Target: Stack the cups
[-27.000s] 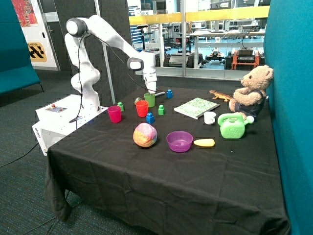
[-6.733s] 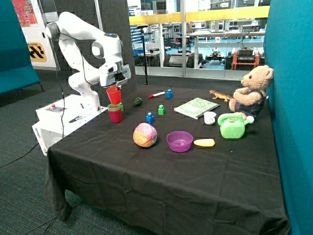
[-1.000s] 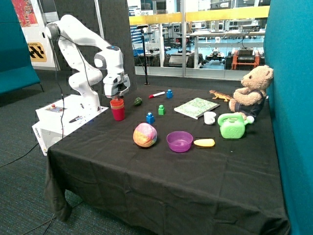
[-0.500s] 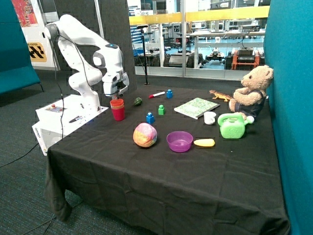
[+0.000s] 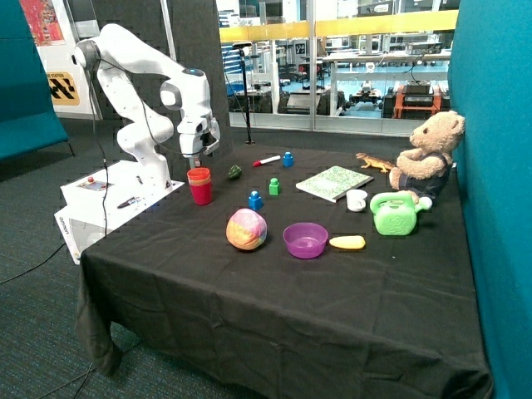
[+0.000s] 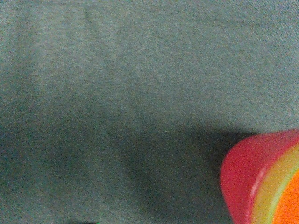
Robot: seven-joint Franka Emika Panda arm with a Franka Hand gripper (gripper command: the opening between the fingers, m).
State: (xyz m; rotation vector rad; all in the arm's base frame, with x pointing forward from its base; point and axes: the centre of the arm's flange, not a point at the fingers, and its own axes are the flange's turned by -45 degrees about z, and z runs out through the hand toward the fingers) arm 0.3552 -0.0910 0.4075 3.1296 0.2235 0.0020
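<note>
The cups stand nested in one stack near the table's back corner by the robot base. The pink-magenta cup (image 5: 200, 195) is at the bottom and the red cup (image 5: 199, 174) is on top. In the wrist view the pink-magenta cup (image 6: 238, 177) wraps a thin green cup rim (image 6: 273, 189) around the red cup (image 6: 290, 207). My gripper (image 5: 197, 155) hangs just above the stack, open and holding nothing.
In front of the stack lie a rainbow ball (image 5: 246, 229), a purple bowl (image 5: 305, 239) and a yellow piece (image 5: 347, 243). Toy bricks (image 5: 255, 200), a marker (image 5: 266, 160), a book (image 5: 334, 183), a white mug (image 5: 356, 200), a green watering can (image 5: 396, 214) and a teddy bear (image 5: 428, 158) sit further along.
The red cup was set into the stack and let go. Over the last second my gripper has lifted a little off the stack's rim.
</note>
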